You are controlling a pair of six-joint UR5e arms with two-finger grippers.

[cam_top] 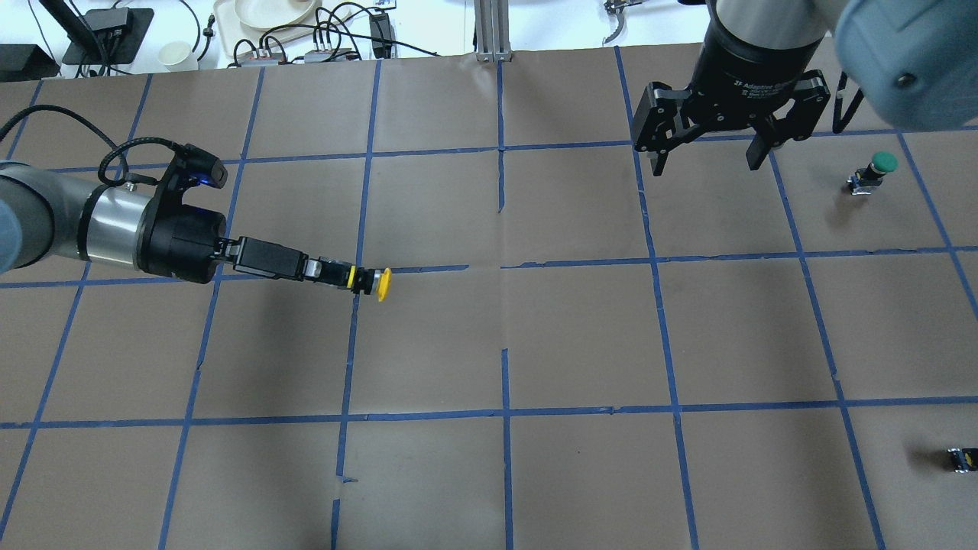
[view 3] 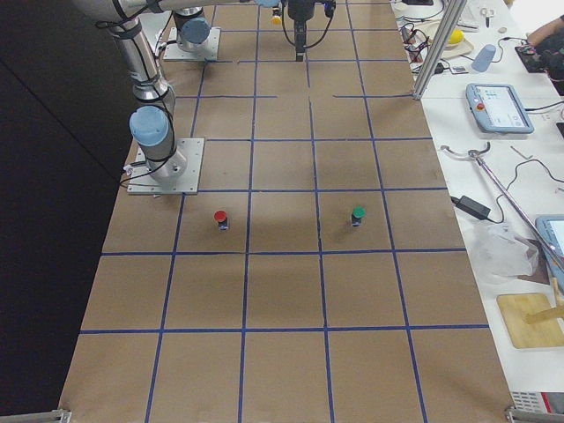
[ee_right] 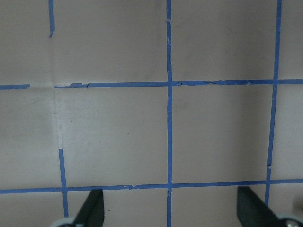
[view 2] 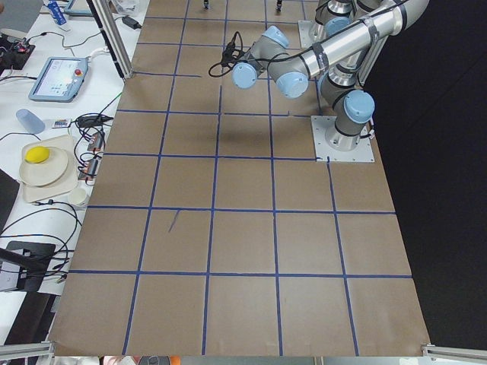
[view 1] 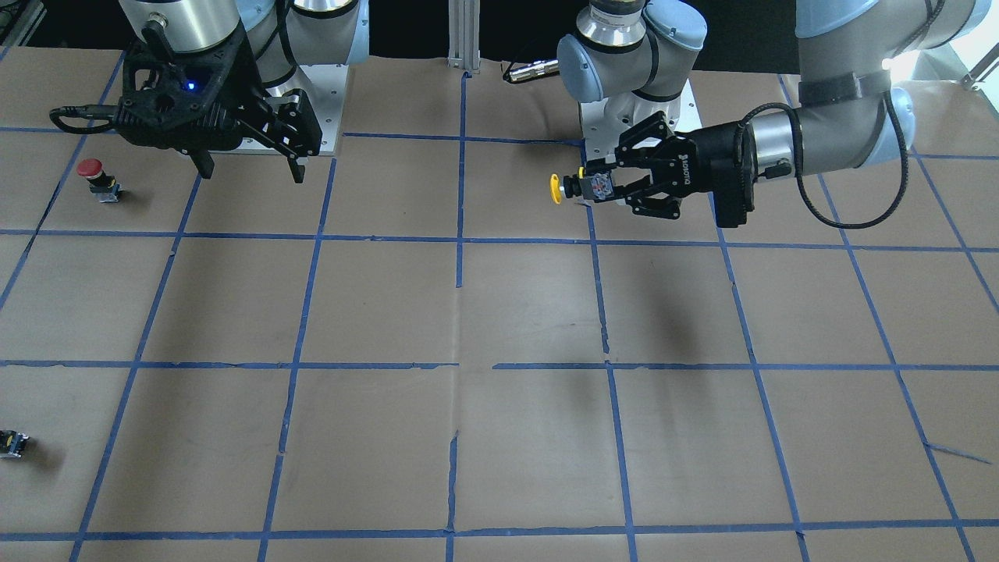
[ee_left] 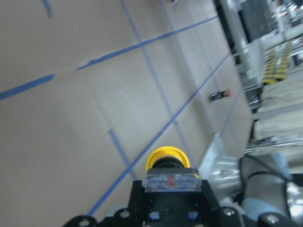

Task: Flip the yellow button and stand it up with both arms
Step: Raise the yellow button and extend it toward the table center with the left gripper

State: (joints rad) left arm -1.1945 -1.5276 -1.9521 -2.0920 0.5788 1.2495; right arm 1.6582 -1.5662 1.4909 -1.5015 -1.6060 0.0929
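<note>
L gripper (view 1: 597,186) is closed tight on the yellow button (view 1: 556,188), gripping its black-grey body. Button is held sideways in the air, clear of the table (view 1: 499,312), w/ the cap pointing twd the R arm's side. In the L wrist view the cap sticks out past the fingertips.

R gripper (view 1: 250,165) has its fingers spread wide w/ nothing between them. They point down above the paper, near the R arm's base.

Red button (view 1: 97,178) stands on the table near the R gripper. Green button (cam_top: 879,169) stands on the same side, farther from the robot.
</note>
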